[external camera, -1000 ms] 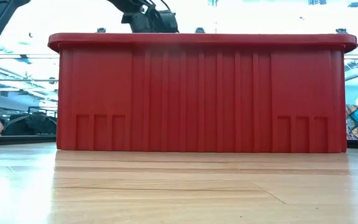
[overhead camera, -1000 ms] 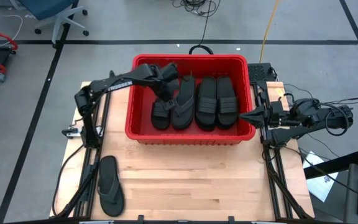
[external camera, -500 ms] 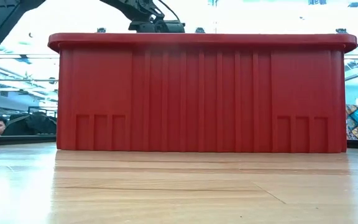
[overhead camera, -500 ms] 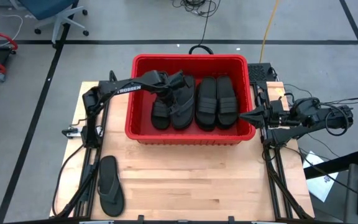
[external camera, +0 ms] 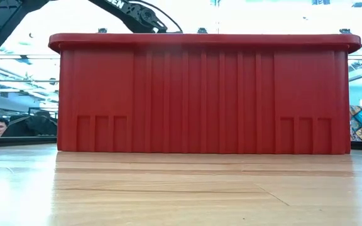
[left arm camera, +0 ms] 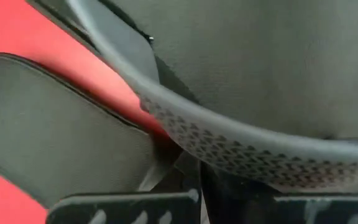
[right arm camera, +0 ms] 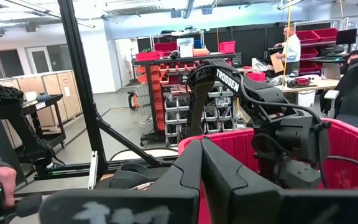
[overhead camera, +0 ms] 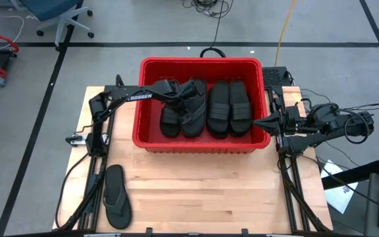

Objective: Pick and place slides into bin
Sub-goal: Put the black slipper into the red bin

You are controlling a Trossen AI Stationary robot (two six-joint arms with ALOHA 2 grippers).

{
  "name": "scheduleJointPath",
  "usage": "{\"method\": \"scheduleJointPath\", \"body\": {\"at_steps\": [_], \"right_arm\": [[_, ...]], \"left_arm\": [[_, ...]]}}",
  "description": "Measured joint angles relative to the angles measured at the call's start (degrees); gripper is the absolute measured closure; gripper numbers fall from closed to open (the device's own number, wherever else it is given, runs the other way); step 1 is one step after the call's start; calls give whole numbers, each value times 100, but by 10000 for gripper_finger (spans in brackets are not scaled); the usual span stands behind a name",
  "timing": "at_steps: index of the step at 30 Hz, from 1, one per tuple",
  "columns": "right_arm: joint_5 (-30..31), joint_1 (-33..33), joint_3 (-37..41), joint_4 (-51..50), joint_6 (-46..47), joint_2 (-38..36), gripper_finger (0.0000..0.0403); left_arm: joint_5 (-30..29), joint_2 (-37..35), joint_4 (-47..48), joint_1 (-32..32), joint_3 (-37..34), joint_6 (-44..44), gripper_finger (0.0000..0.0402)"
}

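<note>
Now, the desk (overhead camera: 196, 191) spreads pale and wooden under me, and the red bin (overhead camera: 147, 105) sits at its far half, seen from the low view as one ribbed wall (external camera: 200, 94) that hides all it holds. From above, four slides lie abreast in the bin: a ribbed one (overhead camera: 170, 120) at the left, a thong one (overhead camera: 195, 113) touching it, then two more ribbed ones (overhead camera: 218, 108) and (overhead camera: 240, 107) side by side toward the right wall. A fifth slide, thong-strapped (overhead camera: 116, 195), lies alone on the desk near its front left corner, well apart from the bin. My left arm reaches over the bin's left wall, and my left pincer (overhead camera: 184, 92) is down inside the bin at the left side of the thong one's strap. Its wrist view is filled by a slide's sole and textured rim (left arm camera: 241, 149) against red plastic; that pincer is clenched. My right arm waits just outside the bin's right wall, its pincer (overhead camera: 260, 122) clenched on nothing, fingers pressed together (right arm camera: 185, 174)
</note>
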State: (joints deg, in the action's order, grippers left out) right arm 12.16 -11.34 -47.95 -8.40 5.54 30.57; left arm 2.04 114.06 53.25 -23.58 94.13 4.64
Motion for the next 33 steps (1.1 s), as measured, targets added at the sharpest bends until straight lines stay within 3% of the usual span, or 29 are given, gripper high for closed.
{"method": "scheduleJointPath", "body": {"at_steps": [10,21,25,30,33], "right_arm": [[0,0,1,-1,-9,0,403],[-17,-1,-1,-7,-20,-4,403],[-20,-1,-1,-28,-21,-4,403],[-20,-1,-1,-69,-42,-4,403],[-22,-1,-1,-129,-42,-4,403]], "left_arm": [[92,-2,304,-24,15,150,401],[-384,-512,810,-226,24,178,401],[-461,-959,698,-284,21,79,401],[-472,-2014,493,-337,19,-649,401],[73,-2827,436,-263,19,-1480,401]]}}
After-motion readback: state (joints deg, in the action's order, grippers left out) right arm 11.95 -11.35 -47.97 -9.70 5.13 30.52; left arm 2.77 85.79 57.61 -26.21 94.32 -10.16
